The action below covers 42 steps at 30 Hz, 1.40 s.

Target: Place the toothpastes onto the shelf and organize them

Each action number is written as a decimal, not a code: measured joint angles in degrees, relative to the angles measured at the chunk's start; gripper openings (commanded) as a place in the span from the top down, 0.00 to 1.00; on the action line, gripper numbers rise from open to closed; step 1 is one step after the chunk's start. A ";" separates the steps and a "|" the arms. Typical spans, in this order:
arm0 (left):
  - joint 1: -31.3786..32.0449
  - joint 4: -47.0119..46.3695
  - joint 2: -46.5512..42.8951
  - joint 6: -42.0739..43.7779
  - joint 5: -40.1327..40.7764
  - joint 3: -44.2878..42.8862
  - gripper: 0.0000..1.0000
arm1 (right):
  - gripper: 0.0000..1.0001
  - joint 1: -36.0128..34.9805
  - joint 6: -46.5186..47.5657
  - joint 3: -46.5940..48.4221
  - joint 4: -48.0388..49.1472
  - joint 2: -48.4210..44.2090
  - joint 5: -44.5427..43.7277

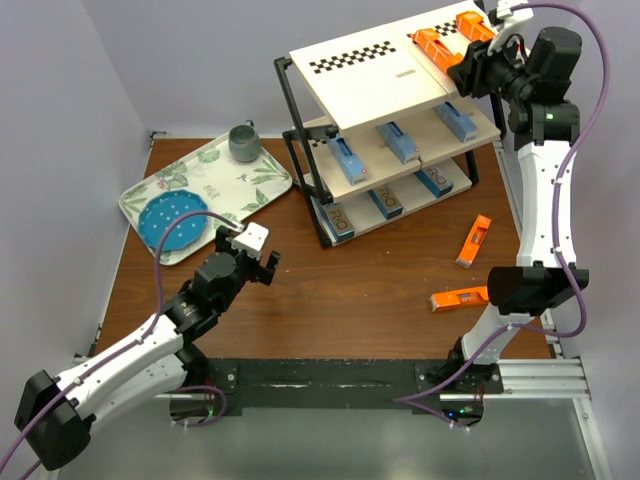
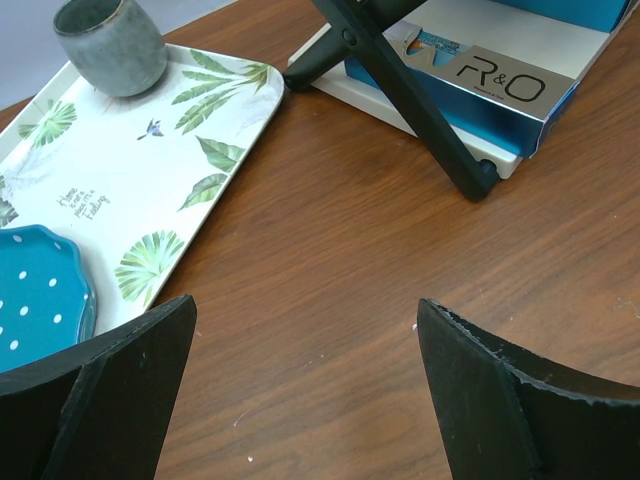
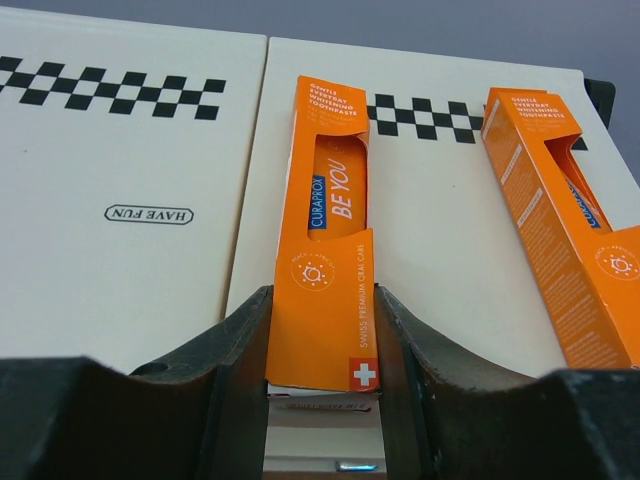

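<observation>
**Top external view.** The shelf (image 1: 370, 95) is the reference. At the right end of its top tier lie the orange carton (image 1: 432, 45) and the second orange carton (image 1: 472, 24). They are side by side, with long axes parallel and running down the slanted board. The right gripper (image 1: 462, 62) meets the lower end of the orange carton, but the wrist body hides its fingers here.

Three blue cartons (image 1: 397, 142) occupy the middle tier and three silver-white cartons (image 1: 385, 203) the bottom tier, all lying lengthwise along the slope. The boards above cover their far ends. Two loose orange cartons (image 1: 473, 241) lie flat on the table in front of the shelf's right end. One points toward the shelf and the other lies across that line. The left gripper (image 1: 255, 255) hangs left of the shelf's front corner.

**Left wrist view.** The left gripper's fingers (image 2: 120, 390) stand wide apart with nothing between them. One silver-white carton lettered R&O is visible on the bottom tier. A black frame leg (image 2: 420, 100) crosses it.

**Right wrist view.** The right gripper's fingers (image 3: 240, 360) press against both long sides of the orange carton's near end, clamping it. The carton rests flat on the top tier and points away up the board, toward the checker strip (image 3: 110, 90). The second orange carton lies just beside it on the right, apart from it, with its near end cut off.
</observation>
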State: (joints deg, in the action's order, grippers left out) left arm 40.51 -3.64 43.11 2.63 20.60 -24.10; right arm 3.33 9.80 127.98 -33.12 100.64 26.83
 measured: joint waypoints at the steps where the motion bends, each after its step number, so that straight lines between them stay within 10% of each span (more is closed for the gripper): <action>1: 0.00 0.00 0.04 0.02 -0.04 0.00 0.03 | 0.65 0.00 -0.17 0.00 0.09 0.00 0.24; 19: 0.00 0.00 0.17 0.02 -0.11 0.00 0.03 | 0.63 0.00 -2.97 -2.27 3.32 -0.55 0.61; 33: 0.00 0.00 0.11 0.02 -0.39 -0.02 0.03 | 0.13 0.00 -3.37 -3.28 4.02 -2.12 -0.74; 42: 0.00 0.02 -0.22 0.00 -0.94 -0.02 0.03 | 0.02 0.02 -5.07 -16.74 6.32 -18.32 -5.64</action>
State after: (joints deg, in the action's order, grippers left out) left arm 40.51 -3.62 42.89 2.63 19.66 -24.12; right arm 3.36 4.73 111.24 -26.81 82.32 21.19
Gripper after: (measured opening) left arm 0.968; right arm 0.980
